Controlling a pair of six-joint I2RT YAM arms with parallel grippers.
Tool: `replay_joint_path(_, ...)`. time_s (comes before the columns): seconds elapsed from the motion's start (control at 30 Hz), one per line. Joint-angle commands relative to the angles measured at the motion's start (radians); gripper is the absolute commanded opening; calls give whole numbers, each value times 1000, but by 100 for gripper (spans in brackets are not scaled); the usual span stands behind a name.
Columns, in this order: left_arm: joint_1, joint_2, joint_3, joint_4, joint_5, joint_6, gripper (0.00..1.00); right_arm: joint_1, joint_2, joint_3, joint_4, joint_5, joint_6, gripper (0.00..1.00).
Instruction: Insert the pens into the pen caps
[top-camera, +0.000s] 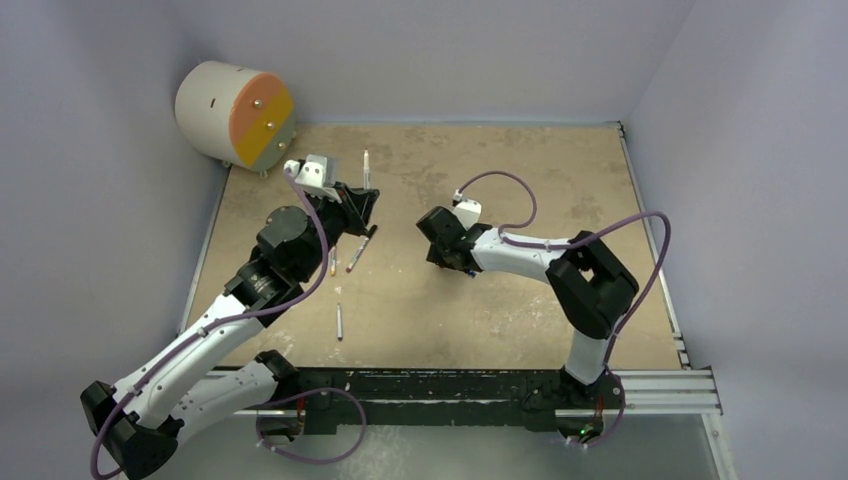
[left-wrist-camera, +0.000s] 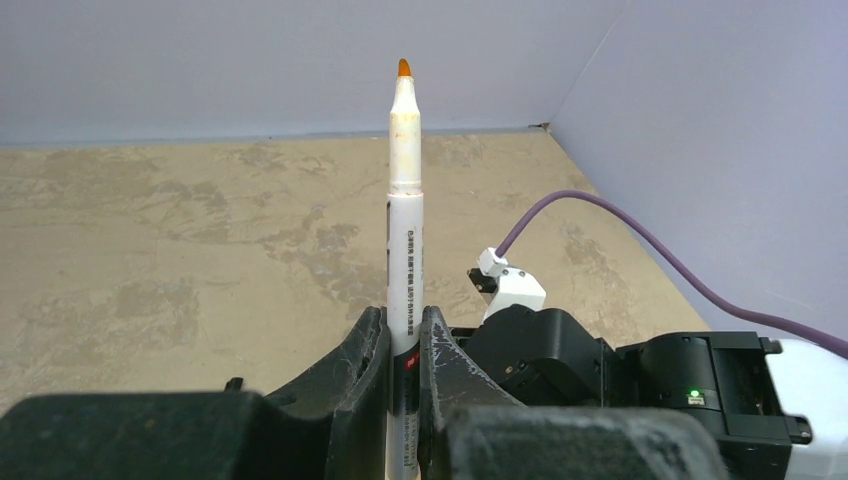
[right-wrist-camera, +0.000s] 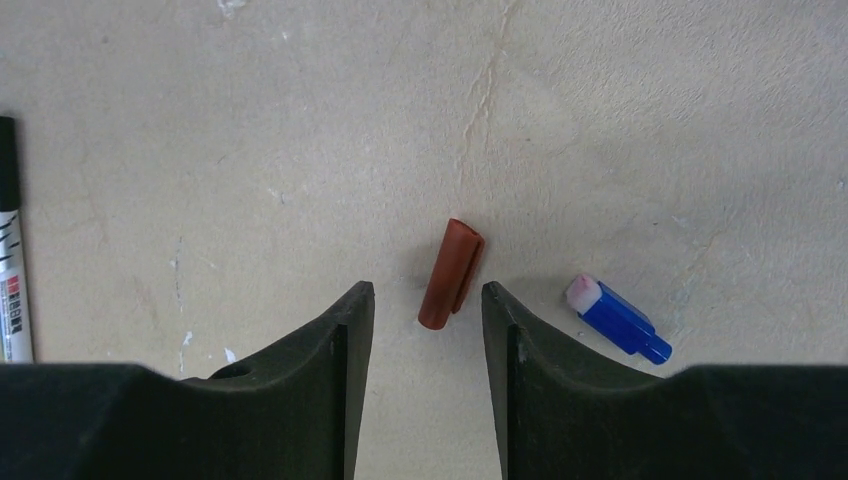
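Nearest the arm bases a lone pen (top-camera: 339, 320) lies loose on the table (top-camera: 520, 330), with two more pens (top-camera: 355, 255) just beyond it, beside the left arm. Further in, the right gripper (right-wrist-camera: 425, 292) points down at the table with its fingers spread. The red-brown cap (right-wrist-camera: 452, 272) lies flat between the fingertips, closer to the right finger than to the left. Its long axis runs near to far with the far end leaning slightly right, so the fingers should meet its long sides when they close. This arm is plainly the nearer one to the cap. The blue cap (right-wrist-camera: 620, 320) lies just right of the right finger, outside the gap. A black-ended pen (right-wrist-camera: 12, 270) is cut off by the left edge of the right wrist view. On the left, the left gripper (left-wrist-camera: 404, 330) pinches the orange-tipped pen (left-wrist-camera: 405, 180) by its barrel, the tip pointing away from the fingers towards the far wall. Which end of the red-brown cap is open I cannot tell. The yellow-orange cap shows in no view, so a cap matching this pen's colour may lie elsewhere.
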Motion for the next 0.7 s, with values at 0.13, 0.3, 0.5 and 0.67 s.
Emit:
replay_joint_path(0.13, 3, -8, 14, 23, -14, 2, 0, -2, 77, 94, -98, 56, 86, 42)
replay_joint_path(0.3, 5, -4, 10, 21, -5, 1, 0, -4, 101, 95, -125, 68, 106, 39)
replay_joint_path(0.5, 3, -5, 8, 23, 2, 0, 0, -4, 110, 93, -121, 70, 99, 31)
replay_joint_path(0.67, 3, -2, 8, 22, 12, -1, 0, -5, 132, 100, -106, 62, 59, 17)
